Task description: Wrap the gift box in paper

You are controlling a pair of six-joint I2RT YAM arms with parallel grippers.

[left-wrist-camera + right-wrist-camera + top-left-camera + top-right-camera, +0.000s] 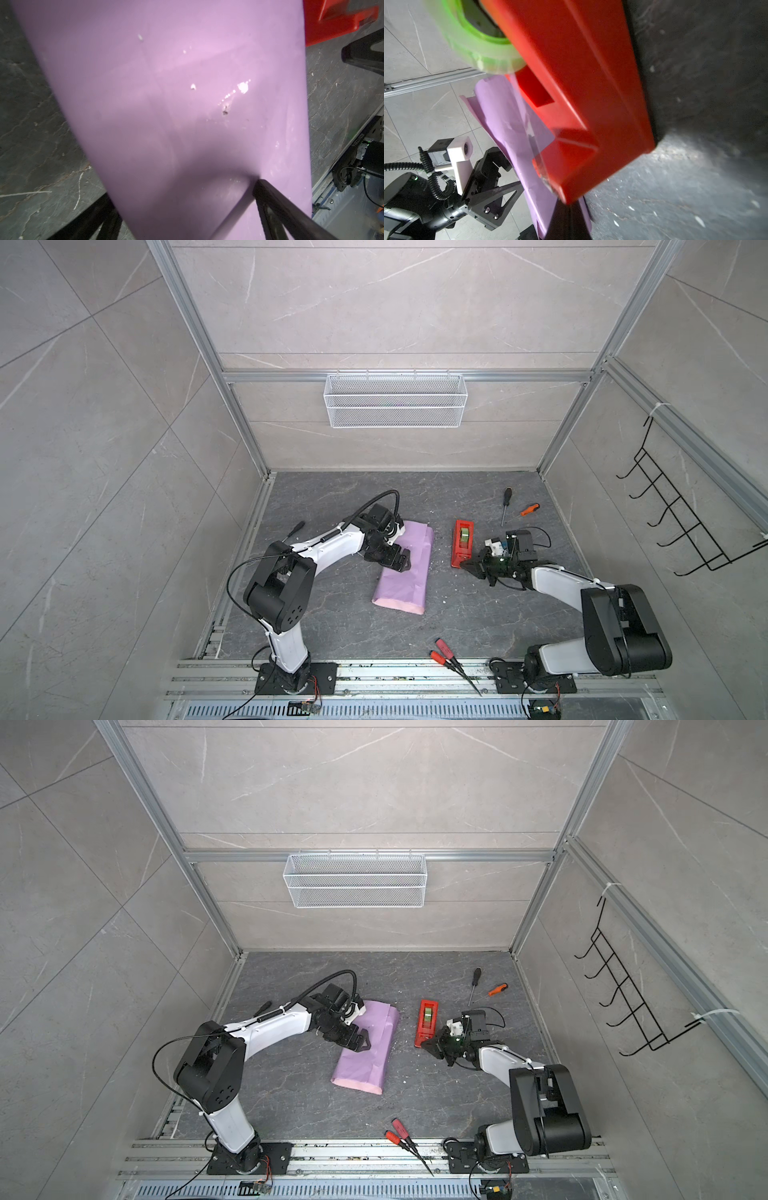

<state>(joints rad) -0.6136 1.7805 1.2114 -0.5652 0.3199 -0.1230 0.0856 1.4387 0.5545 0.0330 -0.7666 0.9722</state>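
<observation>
The paper (405,572) (368,1052) lies folded into a long lilac bundle on the dark table, with a pink edge at its near end. It fills the left wrist view (187,104). The gift box is hidden. My left gripper (402,563) (362,1042) (182,191) is open and low over the bundle's left side. One finger (270,199) rests on the paper and the other stands just off its edge. My right gripper (465,565) (426,1045) (568,216) is shut, its tip at the near end of the red tape dispenser (462,543) (581,93).
A green tape roll (477,47) sits in the dispenser. Two screwdrivers (505,506) (530,509) lie at the back right. Red-handled pliers (451,657) lie by the front rail. A white wire basket (395,400) hangs on the back wall, a black hook rack (681,514) on the right.
</observation>
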